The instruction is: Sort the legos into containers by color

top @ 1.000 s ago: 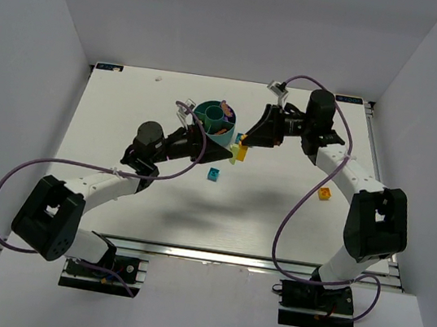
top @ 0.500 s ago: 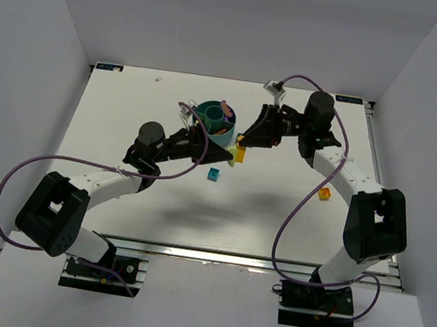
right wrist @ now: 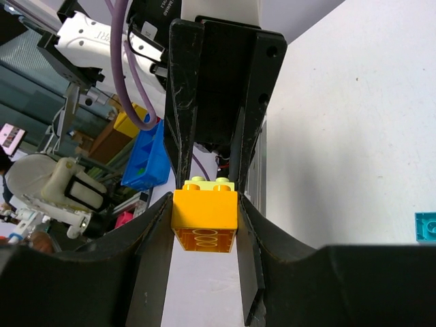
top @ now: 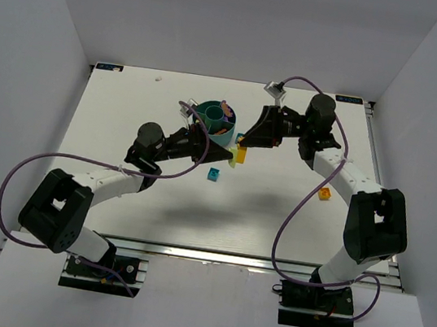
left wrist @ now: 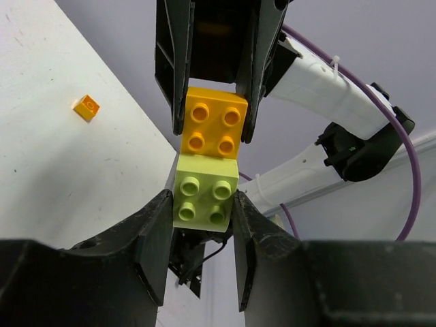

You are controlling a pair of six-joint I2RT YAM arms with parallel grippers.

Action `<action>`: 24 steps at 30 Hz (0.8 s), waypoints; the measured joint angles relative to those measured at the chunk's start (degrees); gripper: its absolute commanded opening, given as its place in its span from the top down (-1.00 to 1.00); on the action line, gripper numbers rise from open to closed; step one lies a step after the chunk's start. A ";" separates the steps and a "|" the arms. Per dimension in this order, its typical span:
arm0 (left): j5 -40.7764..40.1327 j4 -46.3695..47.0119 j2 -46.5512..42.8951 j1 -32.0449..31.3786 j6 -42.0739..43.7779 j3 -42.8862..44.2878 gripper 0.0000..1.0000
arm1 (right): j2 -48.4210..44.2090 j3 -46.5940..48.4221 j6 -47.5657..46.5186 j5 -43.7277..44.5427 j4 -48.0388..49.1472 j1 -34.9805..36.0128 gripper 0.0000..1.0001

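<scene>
Enclosure: white table [top: 127, 117], plain white walls on three sides. We list:

- Teal divided bowl [top: 200, 111], far of centre; orange pieces show in its far-right compartment.
- Right gripper [right wrist: 204, 228], just right of the bowl: fingers clamped on the two sides of an orange brick [right wrist: 204, 212].
- Left gripper [left wrist: 202, 208], on the near side of the bowl: fingers pressed against both sides of a lime green brick [left wrist: 202, 197].
- The two bricks sit joined end to end between the grippers, beside the bowl's near-right rim.
- Teal-blue brick [top: 213, 174], loose on the table, near side of the bowl.
- Small orange piece [top: 325, 194], loose, well to the right.
</scene>
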 measured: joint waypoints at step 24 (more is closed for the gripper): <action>-5.95 -27.74 -1.90 19.04 18.78 9.16 1.00 | -0.68 3.98 -35.04 3.34 -32.11 -7.80 1.00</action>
